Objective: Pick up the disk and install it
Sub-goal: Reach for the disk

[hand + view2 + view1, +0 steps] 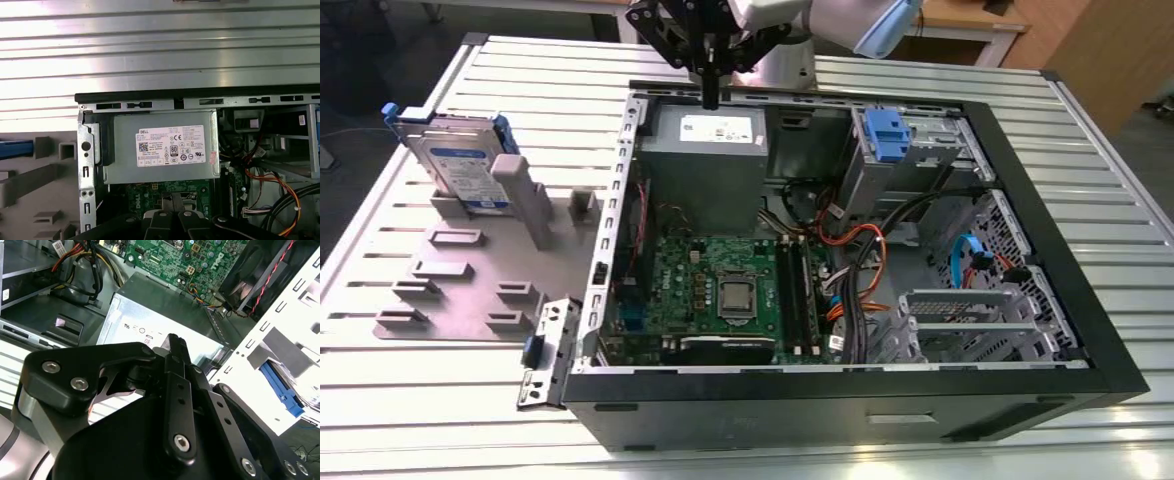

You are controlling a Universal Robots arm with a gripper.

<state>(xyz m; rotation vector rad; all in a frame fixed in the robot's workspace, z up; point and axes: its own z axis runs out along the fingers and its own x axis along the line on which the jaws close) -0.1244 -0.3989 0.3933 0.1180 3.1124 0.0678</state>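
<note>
Empty jaws pressed together, over PSU (707, 150) nr case rim (200, 93), disk (460, 165) standing in holder (520, 200) (outside, well apart)

Exterior view: I find the disk (459, 162) partly hidden behind the grey holder post (523, 200); the arm (834, 22) is cut off at the upper edge.

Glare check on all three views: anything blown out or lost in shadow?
First wrist view: the table slats glare near-white, the sticker on the grey box evenly lit. Second wrist view: the perforated metal panel is blown out; the gripper is a dark mass. Exterior view: even light, no glare on the disk, shadow among the cables.
</note>
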